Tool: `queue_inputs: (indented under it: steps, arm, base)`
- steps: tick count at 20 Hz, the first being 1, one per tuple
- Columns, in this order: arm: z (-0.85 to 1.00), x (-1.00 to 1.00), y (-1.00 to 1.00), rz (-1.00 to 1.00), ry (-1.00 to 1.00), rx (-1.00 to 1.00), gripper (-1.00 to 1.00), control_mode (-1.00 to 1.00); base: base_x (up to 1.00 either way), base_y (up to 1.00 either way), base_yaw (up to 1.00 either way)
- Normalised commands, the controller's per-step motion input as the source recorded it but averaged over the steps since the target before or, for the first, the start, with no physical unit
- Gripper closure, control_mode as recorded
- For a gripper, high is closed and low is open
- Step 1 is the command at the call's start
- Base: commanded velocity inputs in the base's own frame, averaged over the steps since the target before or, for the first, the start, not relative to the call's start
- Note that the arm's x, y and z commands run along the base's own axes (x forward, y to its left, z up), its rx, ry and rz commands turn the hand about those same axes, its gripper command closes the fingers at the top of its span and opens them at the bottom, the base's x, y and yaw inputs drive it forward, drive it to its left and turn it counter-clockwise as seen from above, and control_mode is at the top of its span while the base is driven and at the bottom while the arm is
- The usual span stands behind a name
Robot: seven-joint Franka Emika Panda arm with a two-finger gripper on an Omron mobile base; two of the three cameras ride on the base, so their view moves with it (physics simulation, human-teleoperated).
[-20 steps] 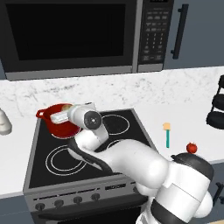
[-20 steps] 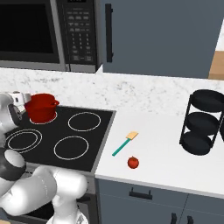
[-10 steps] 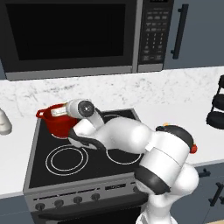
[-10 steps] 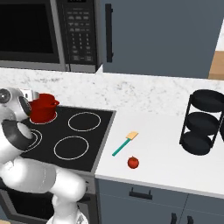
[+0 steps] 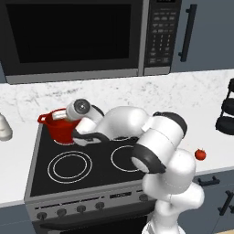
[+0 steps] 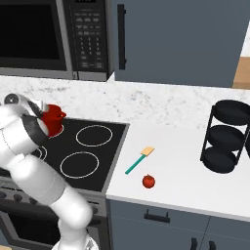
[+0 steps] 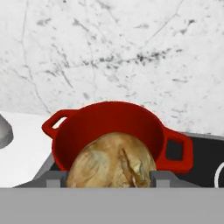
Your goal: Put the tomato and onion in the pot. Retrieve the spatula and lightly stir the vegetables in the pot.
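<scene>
- The pot (image 5: 59,128) stands on the rear left burner of the stove (image 5: 105,171), close to the marble backsplash (image 7: 113,48). In the right base view the pot (image 6: 52,116) is partly hidden by the arm.
- The gripper (image 7: 108,177) is positioned at the near rim of the pot. Its fingers (image 7: 161,177) stand apart with the onion (image 7: 113,162) between them; the onion fills the span from one tip to the other, and the fingers appear clamped on it.
- The onion is a round, papery brown bulb. In the hand view it overlaps the pot's near wall and opening; whether it is over the opening or just in front of the rim cannot be determined.
- The pot's interior, where visible behind the onion, is plain red. One loop handle points left and the other right in the hand view.
- The tomato (image 6: 148,181) rests on the white counter (image 6: 185,171) to the right of the stove, near the front edge. In the left base view the tomato (image 5: 199,154) shows just past the arm's elbow.
- The spatula (image 6: 139,160) lies flat on the counter just behind the tomato, not touching it, with its pale head toward the wall and its teal handle toward the stove corner.
- A black three-tier rack (image 6: 229,134) stands on the counter well to the right of both items.
- A microwave (image 5: 87,36) is mounted above the stove.
</scene>
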Motion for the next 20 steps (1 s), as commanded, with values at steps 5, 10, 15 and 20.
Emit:
queue_inputs:
  steps: [5, 10, 15, 20]
  arm:
    - [-0.37, 0.36, 0.21, -0.08, 0.07, -0.01, 1.00, -1.00]
    - [-0.42, 0.37, 0.22, -0.06, 0.02, -0.03, 1.00, -1.00]
    - [-0.54, 0.24, 0.34, -0.05, 0.02, -0.07, 1.00, -1.00]
    - [-0.20, 0.07, 0.31, -0.03, 0.00, -0.04, 1.00, -1.00]
  base:
    - [0.00, 0.00, 0.00]
    - [0.00, 0.00, 0.00]
    - [0.00, 0.00, 0.00]
    - [0.00, 0.00, 0.00]
